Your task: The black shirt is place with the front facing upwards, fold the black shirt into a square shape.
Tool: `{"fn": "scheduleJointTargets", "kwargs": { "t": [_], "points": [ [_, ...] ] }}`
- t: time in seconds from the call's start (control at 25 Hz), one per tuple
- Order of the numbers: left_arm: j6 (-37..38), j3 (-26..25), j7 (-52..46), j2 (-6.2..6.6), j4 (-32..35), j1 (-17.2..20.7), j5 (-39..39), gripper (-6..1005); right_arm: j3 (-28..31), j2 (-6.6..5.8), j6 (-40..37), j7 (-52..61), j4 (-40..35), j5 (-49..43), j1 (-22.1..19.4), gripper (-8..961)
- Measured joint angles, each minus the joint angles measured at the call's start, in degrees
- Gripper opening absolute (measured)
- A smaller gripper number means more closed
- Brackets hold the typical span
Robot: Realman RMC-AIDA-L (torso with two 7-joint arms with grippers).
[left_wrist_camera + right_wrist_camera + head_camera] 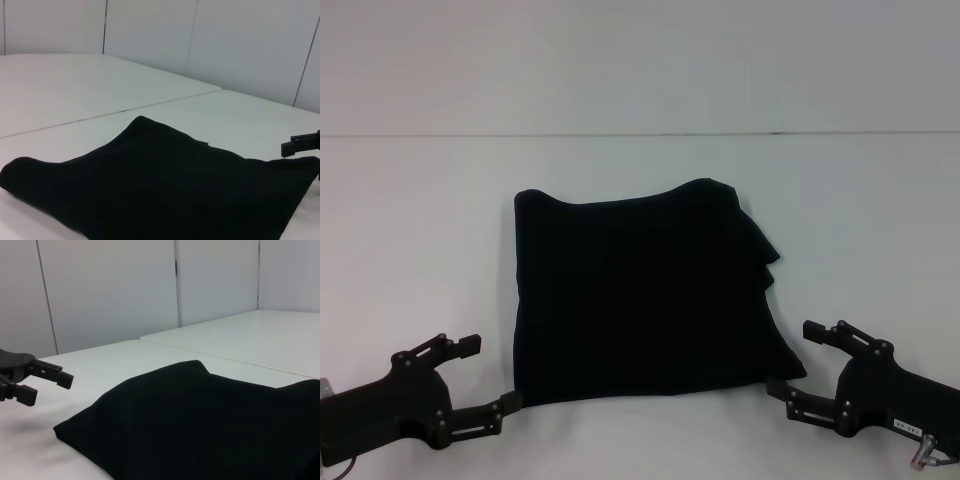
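Left end effector [490, 375]: seen at the near left edge of the head view; fingers spread apart, nothing held. The lower finger tip lies just at the near left corner of the black shirt [645, 300]; contact cannot be confirmed from this view.
Right end effector [798, 360]: seen at the near right edge of the head view; fingers spread apart, nothing held. The lower finger is placed just beside the shirt's near right corner.
Black shirt: laid flat on the white worktop [420, 220], between the two end effectors and extending away from them. A roughly square outline is presented. The left edge is straight; the right edge is stepped, with layered folds showing. No lettering is observed on the upward face.
Left wrist view: the shirt [160, 185] is seen as a low dark mound, with the right end effector [302, 145] at its far corner.
Right wrist view: the shirt [200, 425] fills the foreground; the left end effector [47, 385] is seen apart from its corner, fingers parted.
Worktop: a seam line is seen beyond the shirt.
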Motion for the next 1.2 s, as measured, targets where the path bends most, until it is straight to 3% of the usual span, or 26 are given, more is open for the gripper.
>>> {"fn": "scheduleJointTargets", "kwargs": {
  "t": [1.2],
  "points": [
    [0.11, 0.04, -0.5, -0.24, -0.09, -0.24, 0.0, 961, 0.07, 0.0, -0.07, 0.0, 0.52, 0.0, 0.0, 941]
  ]
}}
